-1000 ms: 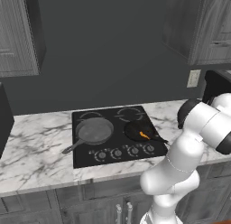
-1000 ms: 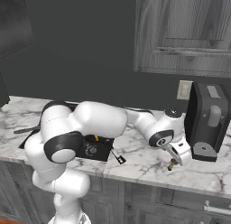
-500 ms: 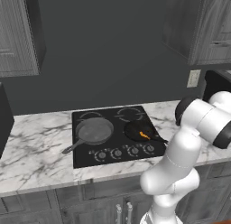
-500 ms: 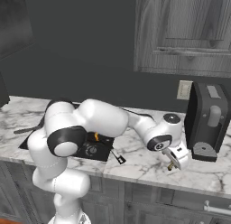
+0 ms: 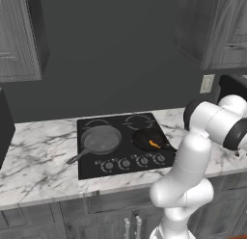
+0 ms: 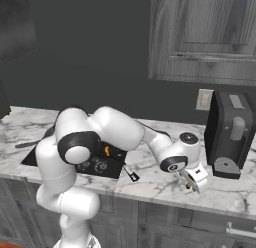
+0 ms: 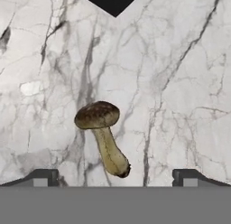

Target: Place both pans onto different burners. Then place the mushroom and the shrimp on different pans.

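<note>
On the marble counter right of the cooktop lies the mushroom (image 7: 101,130), on its side, brown cap away from me. My gripper (image 7: 115,178) hangs open just above it, its stem end between my two fingertips (image 7: 43,177). From the right base view the gripper (image 6: 192,183) points down at the counter near the coffee machine. The grey skillet (image 5: 100,139) sits on the front left burner. On the front right burner stands the black pan (image 5: 148,139), with the orange shrimp (image 5: 154,145) in it. Both rear burners (image 5: 138,120) are bare.
A black coffee machine (image 6: 231,134) stands close to the right of my hand. The black pan's thin handle (image 6: 131,174) sticks out over the counter toward my hand. Knobs (image 5: 126,162) line the cooktop's front edge. Wall cabinets hang overhead.
My hand has sunk a little toward the counter over the mushroom while the elbow swung. The jaws stayed open; pans and shrimp have not moved.
</note>
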Robot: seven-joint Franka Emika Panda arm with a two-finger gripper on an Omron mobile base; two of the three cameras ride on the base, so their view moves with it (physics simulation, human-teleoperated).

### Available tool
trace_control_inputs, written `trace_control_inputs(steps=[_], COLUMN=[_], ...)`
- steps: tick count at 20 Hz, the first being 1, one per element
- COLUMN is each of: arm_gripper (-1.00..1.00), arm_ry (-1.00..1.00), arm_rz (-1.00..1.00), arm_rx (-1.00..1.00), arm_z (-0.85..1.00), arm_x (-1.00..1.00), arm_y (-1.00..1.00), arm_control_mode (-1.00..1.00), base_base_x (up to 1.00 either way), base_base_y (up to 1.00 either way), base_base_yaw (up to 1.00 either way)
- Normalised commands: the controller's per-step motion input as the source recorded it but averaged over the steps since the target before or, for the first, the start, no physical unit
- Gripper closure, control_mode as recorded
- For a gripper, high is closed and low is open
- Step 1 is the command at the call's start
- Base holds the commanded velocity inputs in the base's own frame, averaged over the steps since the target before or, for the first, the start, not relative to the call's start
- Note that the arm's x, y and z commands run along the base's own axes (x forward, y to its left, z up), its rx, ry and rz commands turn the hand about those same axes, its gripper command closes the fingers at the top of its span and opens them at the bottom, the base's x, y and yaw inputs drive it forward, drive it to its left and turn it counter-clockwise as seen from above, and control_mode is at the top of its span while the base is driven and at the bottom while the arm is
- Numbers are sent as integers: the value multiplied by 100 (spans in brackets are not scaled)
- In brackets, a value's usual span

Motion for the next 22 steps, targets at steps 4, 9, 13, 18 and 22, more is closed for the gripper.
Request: trace_control_inputs(steps=[4, 9, 13, 18, 22], arm_gripper=[-100, -100, -100, -100, -100], arm_ry=[0, 0, 0, 0, 0], arm_rz=[0, 0, 0, 0, 0], arm_rx=[0, 0, 0, 0, 0], arm_z=[-16, -7, -8, -14, -21], arm_x=[9, 16, 15, 15, 14], arm_y=[-3, -2, -17, -15, -7], arm_control_mode=[-100, -100, -100, -100, -100], base_base_x=[0, 0, 0, 0, 0], base_base_y=[0, 0, 0, 0, 0], base_base_yaw=[0, 0, 0, 0, 0])
